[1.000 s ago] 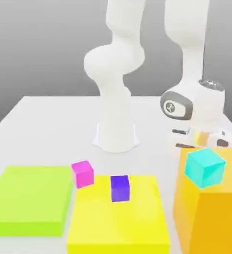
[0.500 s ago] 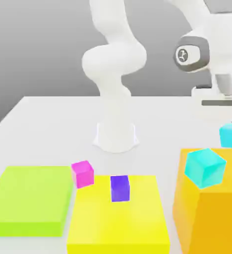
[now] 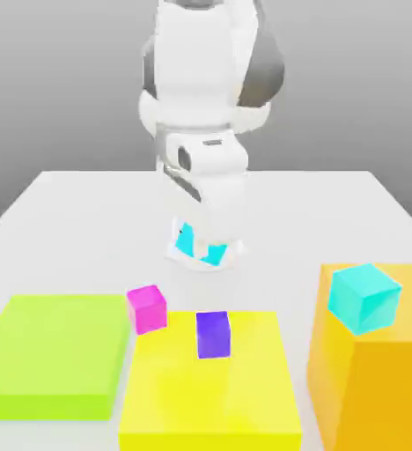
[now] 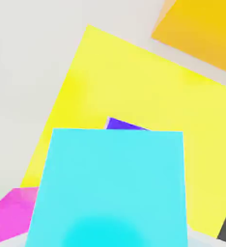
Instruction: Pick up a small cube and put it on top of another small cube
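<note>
End effector [image 3: 201, 242] hangs in front of the arm's white base, above the counter [image 3: 86, 211], closed tight on the small cyan-blue cube [image 3: 199, 241]. In the exterior view the cube shows as cyan patches betw. the white fingers, partly hidden by them, clear of the counter surface. In the hand view the same cube [image 4: 110, 188] sits right under the camera, very close, w/ its broad cyan face toward the lens.

Past that cube in the hand view: the yellow flat block [image 4: 144, 96], a sliver of the purple cube [image 4: 122, 124] peeking just over the cyan cube's edge, the magenta cube [image 4: 16, 212] off one corner, and the orange block [image 4: 202, 29] further off.

Exterior view layout: magenta cube [image 3: 146, 308] rests near the front, betw. the lime-green flat block [image 3: 55, 352] on the exterior view's left and the yellow flat block [image 3: 209, 388]; it looks tilted, at the yellow block's far left corner. Purple cube [image 3: 213, 334] stands on the yellow block. Tall orange block [image 3: 368, 370] is on the exterior view's right, w/ the greener turquoise cube [image 3: 364, 298] on its top, tilted.

Held cube is behind and above the magenta and purple cubes, well apart from the turquoise one. Arm [image 3: 201, 79] is bunched over its base.
</note>
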You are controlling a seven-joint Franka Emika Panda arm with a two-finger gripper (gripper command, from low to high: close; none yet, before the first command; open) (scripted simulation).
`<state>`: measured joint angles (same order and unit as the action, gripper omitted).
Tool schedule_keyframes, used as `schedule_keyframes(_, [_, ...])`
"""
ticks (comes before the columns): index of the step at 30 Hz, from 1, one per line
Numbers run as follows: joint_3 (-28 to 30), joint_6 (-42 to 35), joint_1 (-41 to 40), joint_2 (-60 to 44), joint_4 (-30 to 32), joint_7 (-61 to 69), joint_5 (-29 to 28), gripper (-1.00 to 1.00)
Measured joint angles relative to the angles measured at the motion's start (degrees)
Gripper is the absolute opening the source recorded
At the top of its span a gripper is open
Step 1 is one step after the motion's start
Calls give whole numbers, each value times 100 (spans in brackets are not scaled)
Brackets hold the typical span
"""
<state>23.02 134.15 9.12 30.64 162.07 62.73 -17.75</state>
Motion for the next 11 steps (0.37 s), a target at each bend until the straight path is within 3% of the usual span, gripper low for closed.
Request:
schedule_keyframes(3, [296,210,-138,-156,202,224,-53,-100])
schedule_keyframes(8, [591,1327,-11,-1076,433,353,11,-100])
schedule_keyframes(9, [631,1505,8,-1222,465,370,20,100])
schedule_keyframes(11, [631,1504,8,-1222,465,369,20,100])
